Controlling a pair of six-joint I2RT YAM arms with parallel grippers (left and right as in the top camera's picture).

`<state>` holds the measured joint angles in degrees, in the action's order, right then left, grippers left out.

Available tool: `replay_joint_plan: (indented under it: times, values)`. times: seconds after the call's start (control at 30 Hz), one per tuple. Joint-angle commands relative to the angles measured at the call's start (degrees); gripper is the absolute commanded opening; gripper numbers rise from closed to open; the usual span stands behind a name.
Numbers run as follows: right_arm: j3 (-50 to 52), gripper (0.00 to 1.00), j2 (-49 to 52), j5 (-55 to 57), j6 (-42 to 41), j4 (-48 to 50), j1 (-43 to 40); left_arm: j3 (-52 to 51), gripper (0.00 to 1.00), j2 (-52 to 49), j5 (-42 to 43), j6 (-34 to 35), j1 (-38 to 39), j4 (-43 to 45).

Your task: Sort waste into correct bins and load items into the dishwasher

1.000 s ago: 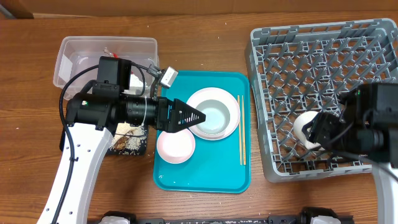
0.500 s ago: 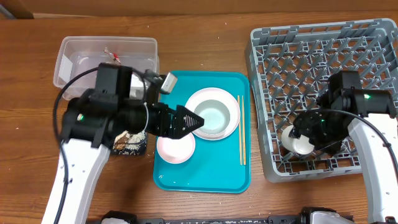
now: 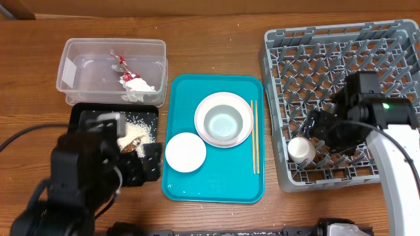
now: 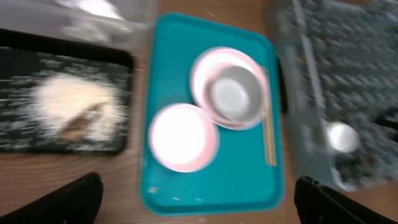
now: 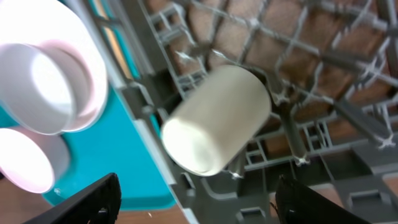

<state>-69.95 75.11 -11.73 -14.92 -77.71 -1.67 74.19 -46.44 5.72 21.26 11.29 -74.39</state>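
Resting in the near-left corner of the dish rack [image 3: 341, 46], the small white cup [image 3: 301, 149] lies free of the right gripper [image 3: 318, 139], whose jaws stand apart just beside it, empty. Well left of the rack, the left gripper [image 4: 196, 190] gapes wide, holding nothing.

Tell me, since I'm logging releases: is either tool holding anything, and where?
Nothing held: left tool open; right tool open, clear of the white cup in the rack.

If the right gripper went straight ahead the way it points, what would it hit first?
Probably the small white cup, resting in the grey dish rack dead ahead of the right gripper.
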Motion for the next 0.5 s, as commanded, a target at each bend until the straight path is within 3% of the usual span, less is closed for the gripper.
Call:
replay_joint_plan:
  times: [0.0,0.27,0.47]
  values:
    - [-1.9,0.83,-8.8,-5.1,1.6,2.6,0.2,-2.2,0.98,2.0,-14.0,3.3,0.4,-0.5]
    - [-2.1,0.94,-24.5,-9.4,1.9,6.0,0.2,-18.1,1.00,6.3,-16.6,7.3,0.3,5.8]
    - [-2.1,0.94,-26.4,-14.8,4.7,3.0,0.4,-22.1,1.00,6.0,-16.5,7.3,0.3,11.5]
